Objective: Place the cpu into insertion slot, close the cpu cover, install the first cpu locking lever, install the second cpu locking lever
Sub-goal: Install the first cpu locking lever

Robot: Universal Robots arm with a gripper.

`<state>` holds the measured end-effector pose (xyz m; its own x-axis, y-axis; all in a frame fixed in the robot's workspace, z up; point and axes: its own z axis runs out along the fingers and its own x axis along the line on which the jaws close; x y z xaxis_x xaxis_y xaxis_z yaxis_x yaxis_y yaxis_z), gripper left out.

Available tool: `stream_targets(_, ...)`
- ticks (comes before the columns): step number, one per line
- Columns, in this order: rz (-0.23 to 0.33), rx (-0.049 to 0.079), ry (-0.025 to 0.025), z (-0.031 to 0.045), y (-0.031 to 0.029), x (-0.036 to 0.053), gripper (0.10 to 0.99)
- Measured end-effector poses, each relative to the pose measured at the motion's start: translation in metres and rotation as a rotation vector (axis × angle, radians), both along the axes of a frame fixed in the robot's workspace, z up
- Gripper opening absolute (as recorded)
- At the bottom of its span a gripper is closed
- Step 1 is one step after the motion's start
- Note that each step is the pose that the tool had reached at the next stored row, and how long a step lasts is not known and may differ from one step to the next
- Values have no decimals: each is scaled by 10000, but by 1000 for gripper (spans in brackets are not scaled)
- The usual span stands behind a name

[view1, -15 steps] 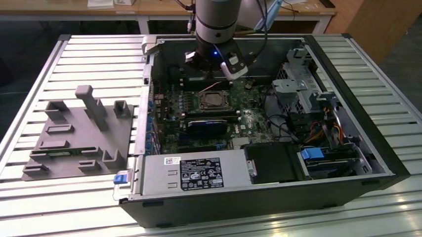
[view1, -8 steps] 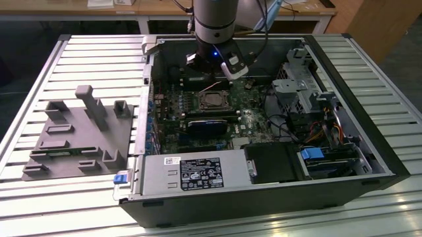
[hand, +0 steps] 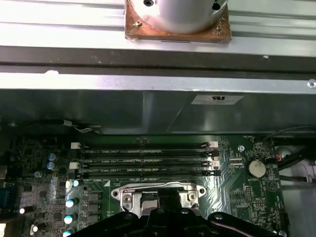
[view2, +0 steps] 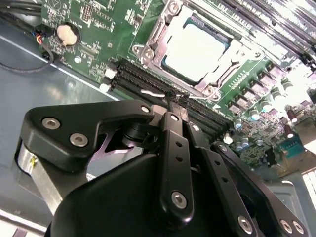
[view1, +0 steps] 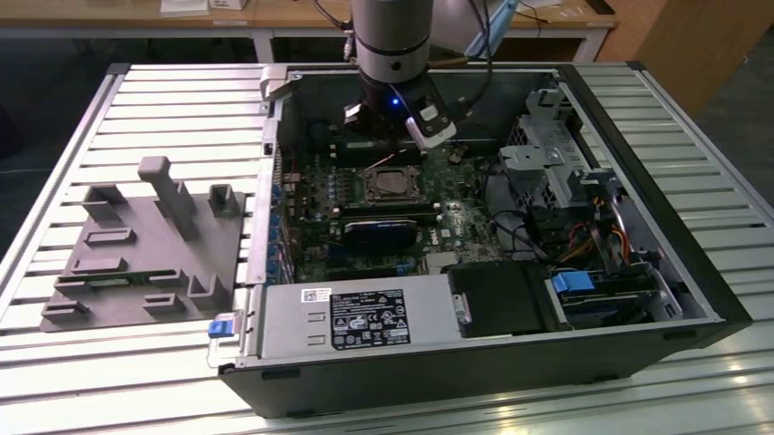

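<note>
Slatted worktop [view1: 158, 100], PC case [view1: 484, 381]: cpu [view2: 195, 52] under shut cpu cover [view2: 154, 34]; gripper [view2: 177, 101] jaws look clenched, empty. For latching I'd go slow, stay off RAM slots [hand: 143, 160].

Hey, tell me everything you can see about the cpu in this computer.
The cpu is a small, flat, square chip with a dull silver-grey metal top. It sits level on the green motherboard. The silvery cpu cover frames its edges, and its top shows through the cut-out. The end effector is close beside it, over the memory slots, not touching it.
</note>
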<state>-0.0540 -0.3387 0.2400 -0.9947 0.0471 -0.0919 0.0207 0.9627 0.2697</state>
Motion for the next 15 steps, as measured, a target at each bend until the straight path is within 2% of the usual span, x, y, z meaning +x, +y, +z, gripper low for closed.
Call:
stream_targets(3,-14,-72,-39,-20,0,1,102)
stream_targets(15,-15,-116,-42,-62,46,0,102)
